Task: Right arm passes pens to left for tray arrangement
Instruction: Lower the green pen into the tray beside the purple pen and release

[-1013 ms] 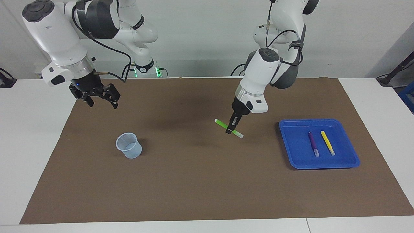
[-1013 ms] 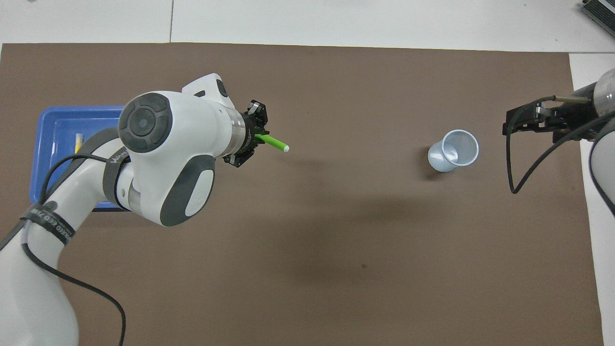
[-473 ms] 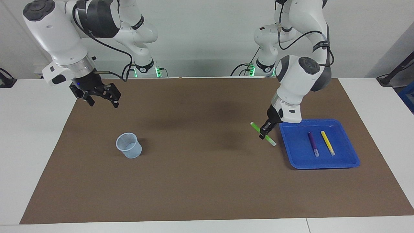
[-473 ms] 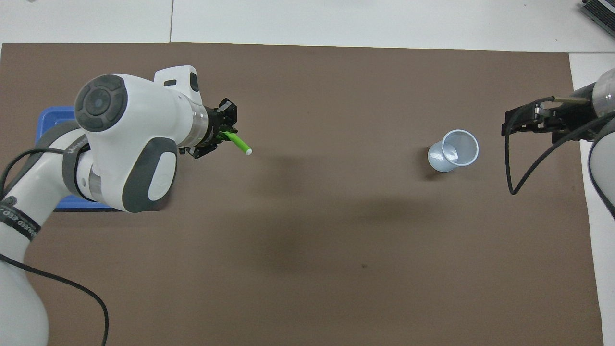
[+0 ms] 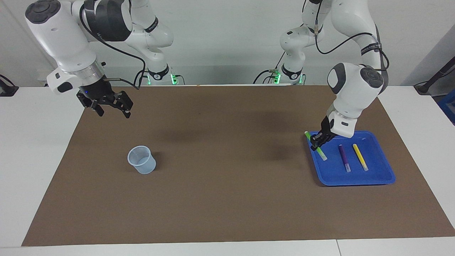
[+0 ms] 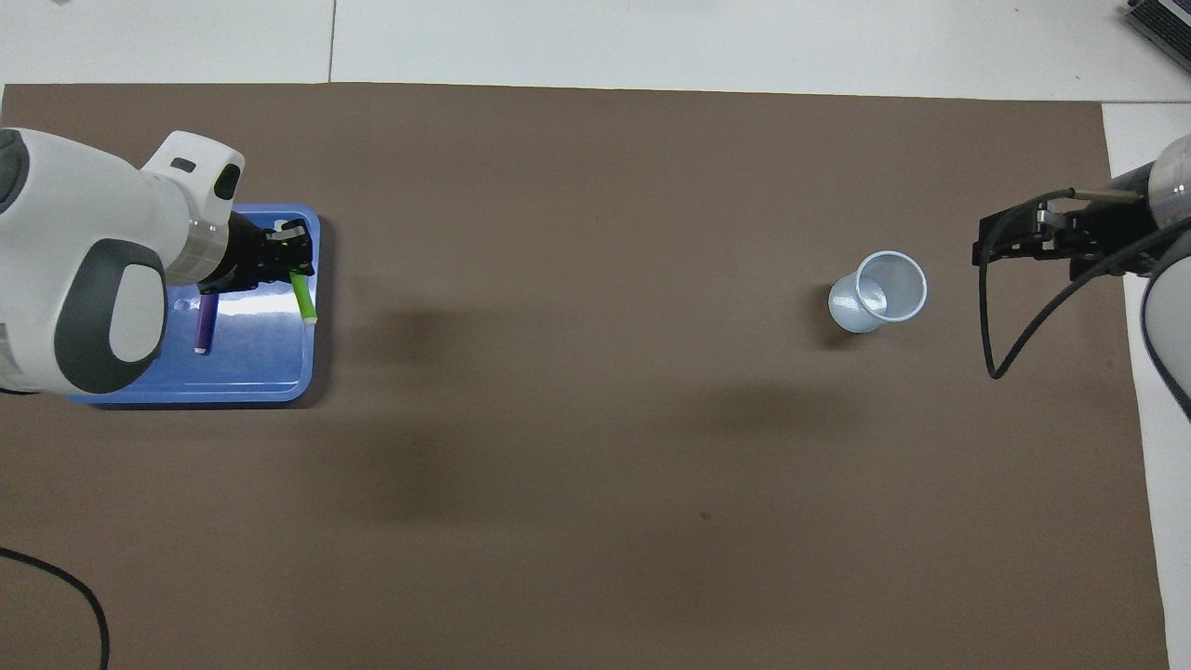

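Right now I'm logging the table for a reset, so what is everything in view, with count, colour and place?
Tray: one, bright blue, on the mat at the left arm's end of the table.
Purple pen: one, purple with a pale end, lying in the tray.
Yellow pen: one, yellow with a pale end, lying in the tray beside the purple pen.
Green pen: one, bright green, held tilted over the tray's edge nearest the cup.
Cup: one, translucent bluish, upright on the mat toward the right arm's end.
Mat: one, brown, covering the white table.
Left claw: shut on the green pen, over the tray.
Right claw: open, empty, waiting over the mat's edge near its own base.
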Controlling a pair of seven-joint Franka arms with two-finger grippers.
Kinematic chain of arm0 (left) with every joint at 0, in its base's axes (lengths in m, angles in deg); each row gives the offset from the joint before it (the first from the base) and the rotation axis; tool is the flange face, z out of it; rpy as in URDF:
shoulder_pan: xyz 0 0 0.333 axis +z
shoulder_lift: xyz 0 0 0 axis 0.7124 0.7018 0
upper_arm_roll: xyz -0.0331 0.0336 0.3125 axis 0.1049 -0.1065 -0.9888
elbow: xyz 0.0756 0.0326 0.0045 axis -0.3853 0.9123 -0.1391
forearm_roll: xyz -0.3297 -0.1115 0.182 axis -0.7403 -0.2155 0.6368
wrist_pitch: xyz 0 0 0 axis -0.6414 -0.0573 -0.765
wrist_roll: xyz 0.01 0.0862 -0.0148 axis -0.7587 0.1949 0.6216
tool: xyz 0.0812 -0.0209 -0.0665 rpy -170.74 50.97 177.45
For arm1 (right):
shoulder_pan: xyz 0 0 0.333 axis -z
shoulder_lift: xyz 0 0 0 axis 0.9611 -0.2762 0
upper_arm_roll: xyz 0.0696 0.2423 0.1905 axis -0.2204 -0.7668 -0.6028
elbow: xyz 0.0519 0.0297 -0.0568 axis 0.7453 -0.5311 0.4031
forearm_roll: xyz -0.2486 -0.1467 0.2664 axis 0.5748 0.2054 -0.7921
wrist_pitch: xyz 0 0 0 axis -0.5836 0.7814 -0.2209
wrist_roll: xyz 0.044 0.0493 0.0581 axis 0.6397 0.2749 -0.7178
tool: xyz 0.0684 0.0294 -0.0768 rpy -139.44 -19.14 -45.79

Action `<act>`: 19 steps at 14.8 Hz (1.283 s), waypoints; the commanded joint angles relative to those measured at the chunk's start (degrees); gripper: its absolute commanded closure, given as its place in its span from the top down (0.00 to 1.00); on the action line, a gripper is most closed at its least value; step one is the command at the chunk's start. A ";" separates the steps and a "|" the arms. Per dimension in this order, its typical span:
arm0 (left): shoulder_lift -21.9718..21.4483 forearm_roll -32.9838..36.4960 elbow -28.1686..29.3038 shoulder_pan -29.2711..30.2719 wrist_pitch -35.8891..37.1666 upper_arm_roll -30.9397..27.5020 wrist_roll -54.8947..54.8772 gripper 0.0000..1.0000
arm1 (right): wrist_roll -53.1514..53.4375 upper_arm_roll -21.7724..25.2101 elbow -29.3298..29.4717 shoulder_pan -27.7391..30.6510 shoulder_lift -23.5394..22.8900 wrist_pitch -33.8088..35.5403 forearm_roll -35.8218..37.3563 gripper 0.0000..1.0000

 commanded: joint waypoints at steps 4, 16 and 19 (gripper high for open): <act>0.97 0.80 4.51 6.00 -4.56 0.21 -20.52 0.00 | -0.93 -0.53 -0.51 0.51 0.96 0.97 1.20 1.00; 10.13 11.17 4.86 6.27 -13.54 0.12 -22.58 0.00 | -0.93 -0.44 -0.51 0.60 1.13 1.41 1.20 1.00; 9.87 11.08 6.27 6.45 -13.54 -0.23 -22.49 0.00 | -0.93 -0.44 -0.60 0.51 1.13 1.41 1.20 1.00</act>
